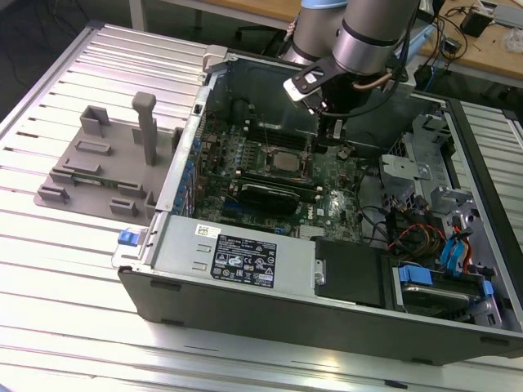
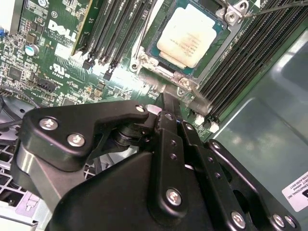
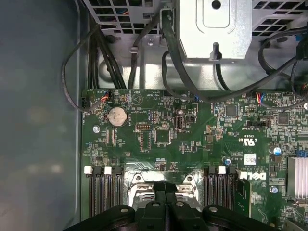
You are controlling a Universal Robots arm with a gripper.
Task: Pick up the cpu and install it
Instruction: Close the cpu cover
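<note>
While my closed, empty claw [image 2: 165, 98] hangs near the cpu [image 2: 191, 34], I'd hold it, light and breakable, by its edges.

1. The table [image 1: 73, 269] I work over is pale metal, its top built of long ribbed slats running side by side.
2. A grey plastic fixture [image 1: 98, 175] lies flat on it toward the exterior view's left, carrying one upright post [image 1: 145, 126] and several low blocks.
3. Just beside the fixture, toward the exterior view's right, an open computer case [image 1: 245, 261] lies on its side directly on the slats.
</note>
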